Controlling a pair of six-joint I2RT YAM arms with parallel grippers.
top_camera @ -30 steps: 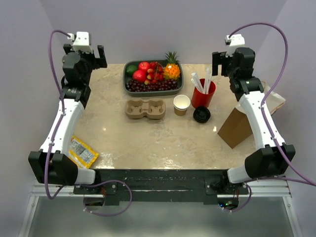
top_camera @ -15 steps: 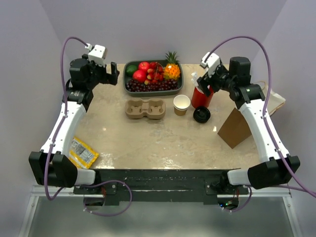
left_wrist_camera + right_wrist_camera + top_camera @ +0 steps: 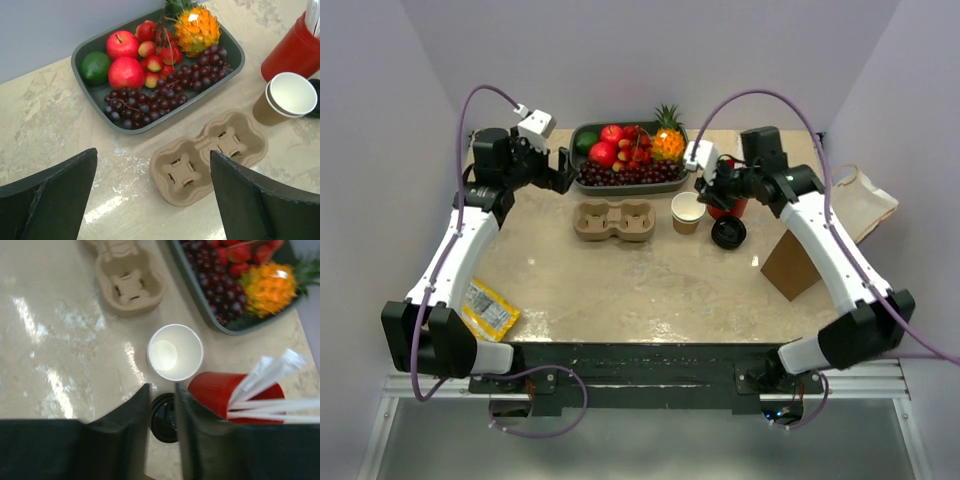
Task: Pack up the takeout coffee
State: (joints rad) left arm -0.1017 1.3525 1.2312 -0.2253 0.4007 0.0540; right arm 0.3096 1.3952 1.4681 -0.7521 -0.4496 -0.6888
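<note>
the task is judged to be at its first step: nothing is packed yet, and both arms are held over the far half of the table.

the cup stands upright and open on the table, near the middle. it is just right of the carrier and just left of the red cup with straws. the lid is not on it; it lies flat on the table, to the right of the cup and a little nearer, apart from it. both holes of the carrier are seen empty. a brown bag stands near the right edge.

the right gripper hangs above the lid and the cup. its jaws are only a little apart and nothing is held between them; the lid is seen through the narrow gap. the left gripper is held above the table left of the carrier, with its jaws wide apart and empty.

the cup is probably to be dealt with first, since it stands under the right gripper. for this the right jaws must be lowered to the cup. after that the lid must be set level on the cup. care is needed that the light cup and the red cup are not pushed over.
</note>
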